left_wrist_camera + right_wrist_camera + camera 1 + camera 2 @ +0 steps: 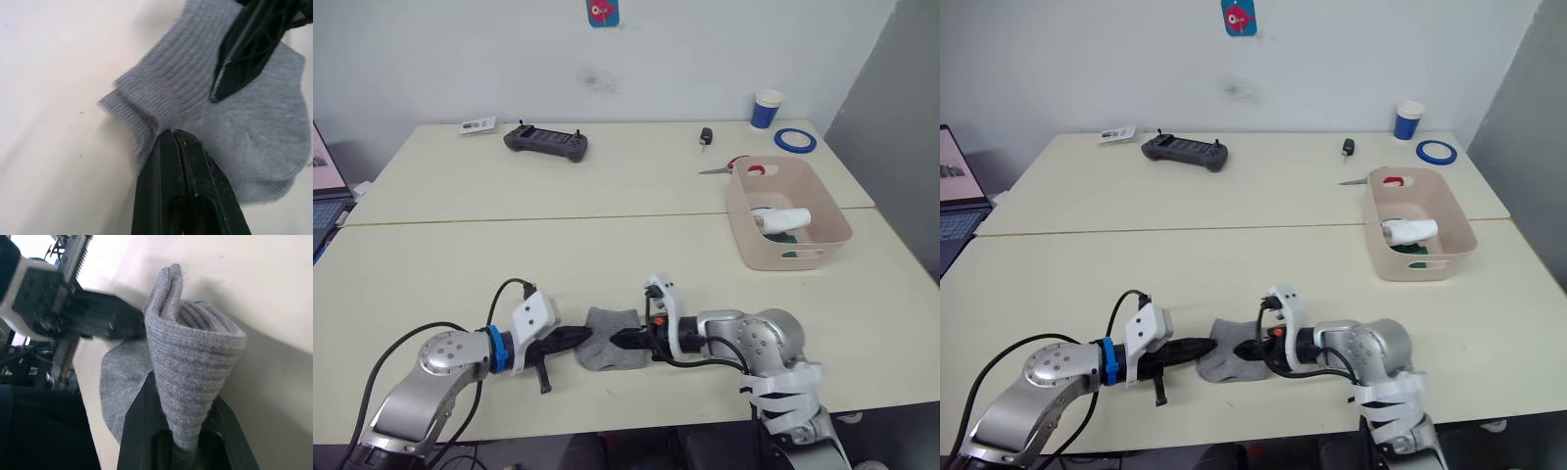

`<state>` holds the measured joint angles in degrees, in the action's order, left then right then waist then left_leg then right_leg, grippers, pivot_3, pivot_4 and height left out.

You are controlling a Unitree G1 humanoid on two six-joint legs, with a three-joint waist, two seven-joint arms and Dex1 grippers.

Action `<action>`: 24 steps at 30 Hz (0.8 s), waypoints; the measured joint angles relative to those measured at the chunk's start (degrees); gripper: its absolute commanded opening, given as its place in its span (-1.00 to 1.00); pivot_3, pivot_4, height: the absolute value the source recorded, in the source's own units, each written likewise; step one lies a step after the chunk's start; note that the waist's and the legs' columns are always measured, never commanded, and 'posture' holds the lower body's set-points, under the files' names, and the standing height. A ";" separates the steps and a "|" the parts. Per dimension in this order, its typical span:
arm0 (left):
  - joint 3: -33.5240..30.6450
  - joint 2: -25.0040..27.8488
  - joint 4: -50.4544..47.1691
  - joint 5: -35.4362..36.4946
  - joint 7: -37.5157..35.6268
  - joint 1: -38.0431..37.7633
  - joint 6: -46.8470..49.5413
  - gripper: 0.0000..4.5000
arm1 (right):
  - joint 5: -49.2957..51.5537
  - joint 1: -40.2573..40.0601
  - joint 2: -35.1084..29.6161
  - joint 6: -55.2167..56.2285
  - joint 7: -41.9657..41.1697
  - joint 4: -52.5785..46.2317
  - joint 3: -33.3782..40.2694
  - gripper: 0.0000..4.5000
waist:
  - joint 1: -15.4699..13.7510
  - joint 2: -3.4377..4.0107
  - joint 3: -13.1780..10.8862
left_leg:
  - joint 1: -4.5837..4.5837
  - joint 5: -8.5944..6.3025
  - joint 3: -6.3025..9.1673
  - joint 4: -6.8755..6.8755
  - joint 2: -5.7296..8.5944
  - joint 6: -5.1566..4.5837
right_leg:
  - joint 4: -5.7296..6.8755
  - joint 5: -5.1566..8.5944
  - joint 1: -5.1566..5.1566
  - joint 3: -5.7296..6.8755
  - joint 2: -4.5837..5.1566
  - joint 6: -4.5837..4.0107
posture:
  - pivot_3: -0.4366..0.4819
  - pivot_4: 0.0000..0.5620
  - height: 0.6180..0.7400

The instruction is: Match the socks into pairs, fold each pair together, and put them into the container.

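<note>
A grey sock (607, 338) lies near the table's front edge, between my two grippers. My left gripper (585, 336) is shut, and its joined tips (172, 133) rest on the sock's ribbed cuff side. From the opposite side, my right gripper (621, 340) is shut on a fold of the grey sock (188, 357), which stands up between its fingers. The pink-beige container (741, 230) stands at the right and holds a rolled white sock (783, 217) over a dark green sock (787, 238).
At the back of the table lie a black remote controller (545, 142), a car key (705, 137), scissors (726, 168), a blue tape ring (795, 140) and a blue-white paper cup (767, 108). A laptop (325, 191) shows at the left edge.
</note>
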<state>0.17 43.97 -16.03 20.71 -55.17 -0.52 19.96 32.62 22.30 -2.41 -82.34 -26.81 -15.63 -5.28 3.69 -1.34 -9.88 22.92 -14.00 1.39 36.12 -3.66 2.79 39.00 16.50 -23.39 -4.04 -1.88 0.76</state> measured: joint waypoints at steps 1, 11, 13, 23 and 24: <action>-0.48 -0.55 0.03 1.10 0.08 2.47 1.26 -1.00 | 0.15 -1.15 -1.99 0.18 0.32 -2.32 1.84 -0.99 | -0.46 -0.03 -0.04 | 0.02 0.00 -0.04 0.01 0.04 0.00 | -0.01 0.00 -0.02 0.00 0.02 0.01 | -0.05 -0.47 1.00; 3.14 -5.47 -0.20 10.51 -2.94 24.75 12.80 -0.08 | 3.44 -16.71 -10.30 3.81 2.00 -23.02 13.14 -1.00 | -0.38 -0.12 -0.09 | 0.01 -0.01 0.07 -0.05 -0.02 -0.01 | 0.01 0.07 -0.02 -0.01 -0.13 0.17 | -0.05 -0.47 1.00; 4.33 -5.50 -0.20 11.18 -4.39 27.43 14.36 0.19 | 4.34 -20.39 -9.95 5.09 2.89 -26.84 16.10 -1.00 | -0.31 -0.12 -0.09 | 0.00 -0.01 0.08 -0.06 -0.01 -0.01 | 0.02 0.09 -0.02 -0.01 -0.15 0.19 | -0.05 -0.47 1.00; 6.84 -6.59 1.02 13.84 -6.48 38.64 22.05 0.98 | 4.92 -10.85 -28.02 13.80 4.23 -30.42 31.59 -1.00 | -0.40 -0.03 -0.30 | -0.03 0.01 -0.04 0.10 0.17 0.01 | 0.05 0.05 0.10 -0.13 -0.05 0.22 | -0.05 -0.47 1.00; 6.85 -6.76 1.00 14.42 -6.20 40.20 23.22 0.98 | 3.60 -8.60 -33.24 16.02 3.09 -28.59 32.06 -1.00 | -0.41 -0.02 -0.36 | -0.02 0.01 -0.05 0.08 0.22 0.01 | 0.01 0.05 0.11 -0.15 -0.01 0.22 | -0.05 -0.47 1.00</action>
<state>7.02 37.21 -15.03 35.13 -61.37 39.68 43.18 36.22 13.69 -35.65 -66.32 -23.73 -44.23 26.78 3.27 -1.36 -10.24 22.90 -13.99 1.34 36.20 -3.44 2.80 39.00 16.55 -23.29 -4.18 -1.89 0.97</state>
